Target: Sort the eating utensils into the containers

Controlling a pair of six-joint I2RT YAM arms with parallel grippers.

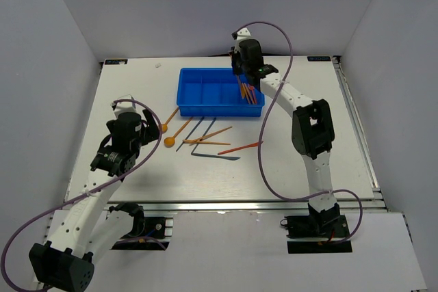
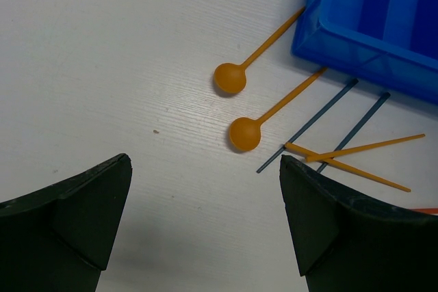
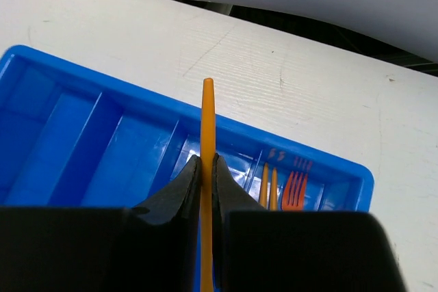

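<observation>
Here the right claw (image 3: 207, 166) is pinched tight on a thin orange stick (image 3: 207, 111), which it holds over the right part of the blue tray (image 3: 123, 87). Orange forks (image 3: 294, 191) lie in the end compartment there. The left claw (image 2: 205, 163) hangs wide open and empty above the table (image 2: 102, 46), near two orange spoons (image 2: 230, 78) lying just beside the tray.

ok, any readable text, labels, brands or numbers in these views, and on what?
None legible in any view.
Small dark mark at the far left corner of the table, another at the far right: maybe labels, too small to read.
Blue tray: no print visible.
Orange stick in the right hand: unmarked.
</observation>
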